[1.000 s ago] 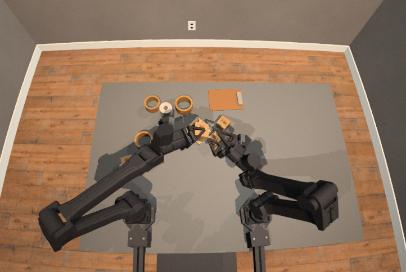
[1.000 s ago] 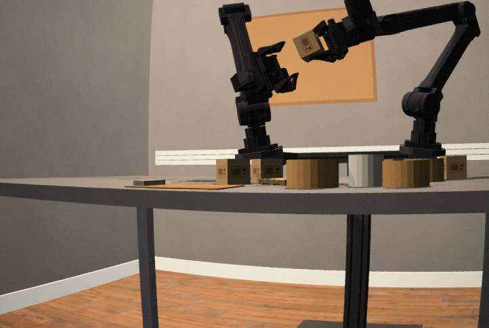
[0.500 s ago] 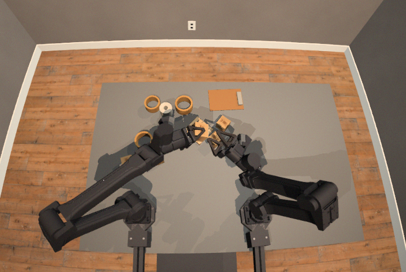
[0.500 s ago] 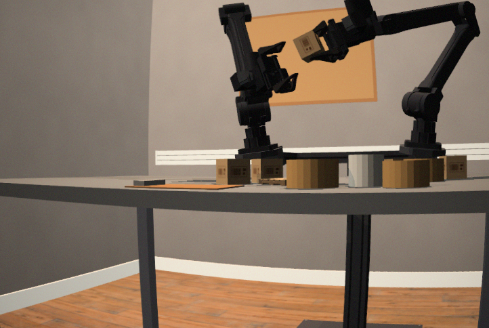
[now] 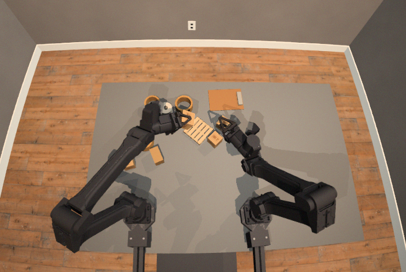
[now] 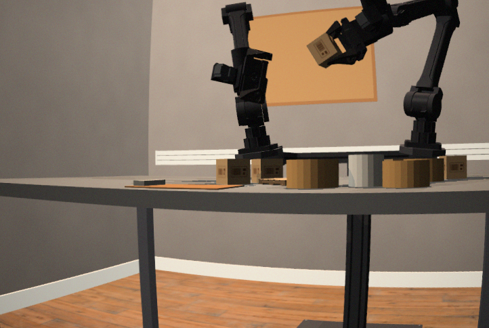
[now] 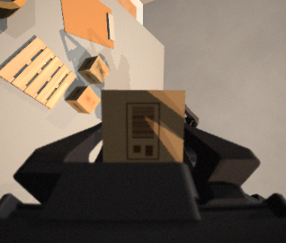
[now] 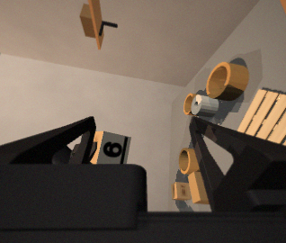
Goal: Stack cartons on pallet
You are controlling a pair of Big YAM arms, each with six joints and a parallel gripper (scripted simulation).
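A carton (image 5: 186,118) (image 6: 323,49) (image 7: 143,126) (image 8: 115,149) is grasped aloft by the left gripper (image 5: 187,117) (image 6: 335,49) (image 7: 142,121). A barcode-style label is carried on one side; on another, a black digit beside a bar is shown, whether 6 or 9 cannot be told. The right gripper (image 5: 224,121) (image 6: 268,75) (image 8: 142,121) is released, spread wide. On the worktop (image 5: 203,196) (image 6: 189,194), two labelled cartons (image 5: 214,139) (image 6: 267,169) (image 7: 84,100) are seen near the pallet (image 5: 199,130) (image 6: 272,181) (image 7: 19,58) (image 8: 281,114); another labelled carton (image 5: 130,164) (image 6: 456,167) (image 8: 182,191) is set well apart.

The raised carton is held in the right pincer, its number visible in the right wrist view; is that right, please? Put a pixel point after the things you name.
Not quite: the left pincer (image 5: 189,118) (image 6: 332,48) (image 7: 142,121) (image 8: 93,152) holds the raised carton (image 5: 188,125) (image 6: 323,51) (image 7: 138,108) (image 8: 111,153), as the left wrist view shows; its number is visible in the right wrist view.
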